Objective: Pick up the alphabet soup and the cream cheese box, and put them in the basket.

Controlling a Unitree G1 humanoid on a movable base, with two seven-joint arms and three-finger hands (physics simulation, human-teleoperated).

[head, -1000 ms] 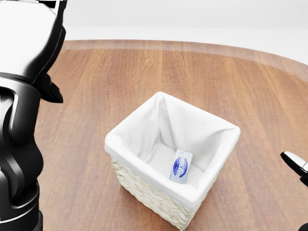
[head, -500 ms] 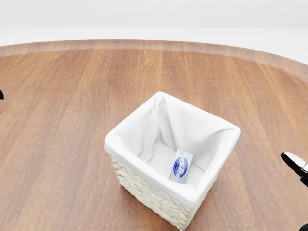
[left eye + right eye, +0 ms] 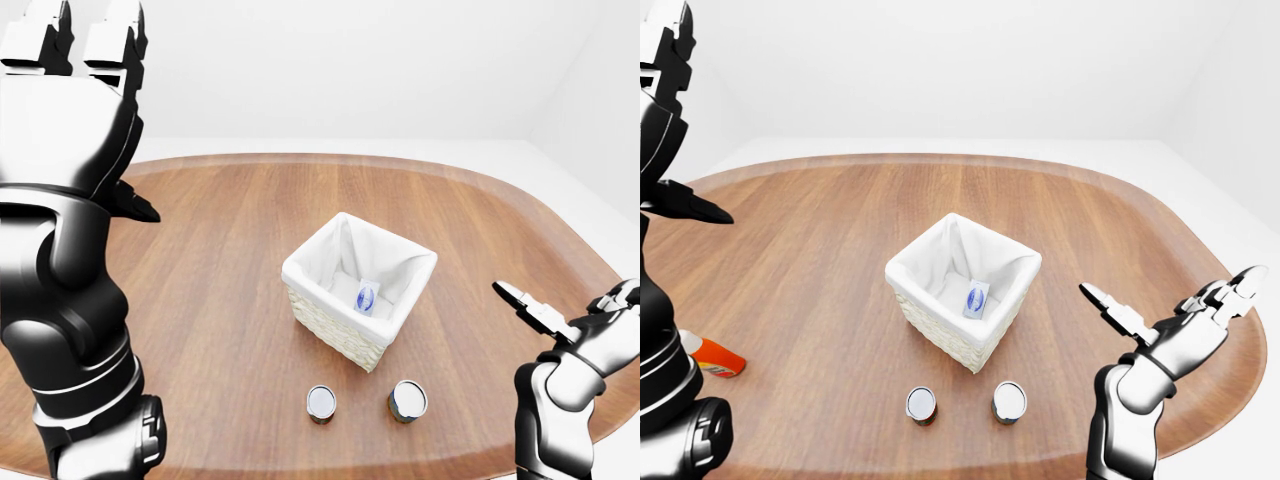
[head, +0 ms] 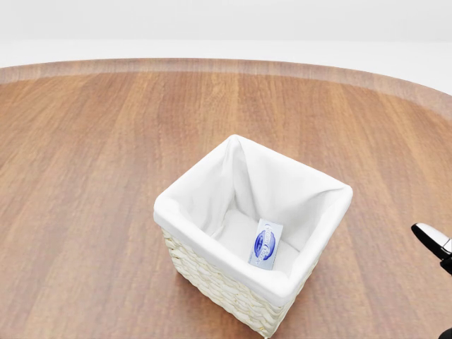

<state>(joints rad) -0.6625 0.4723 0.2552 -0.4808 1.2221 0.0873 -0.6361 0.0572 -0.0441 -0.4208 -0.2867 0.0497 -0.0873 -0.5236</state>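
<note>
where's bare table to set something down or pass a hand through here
Bare wood runs wide above the basket to the table's top edge, and between basket and right hand. It is tighter below the basket, where two cans stand, and at the left edge by an orange bottle.

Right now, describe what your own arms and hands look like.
Both arms are glossy black and white. The left arm is made of bulky rounded black segments with white shells and a ribbed black joint ring low down. The left hand has a broad white shell and blocky white fingers. The right hand is white-shelled over black joints, with slim fingers. No cables or markings show.
</note>
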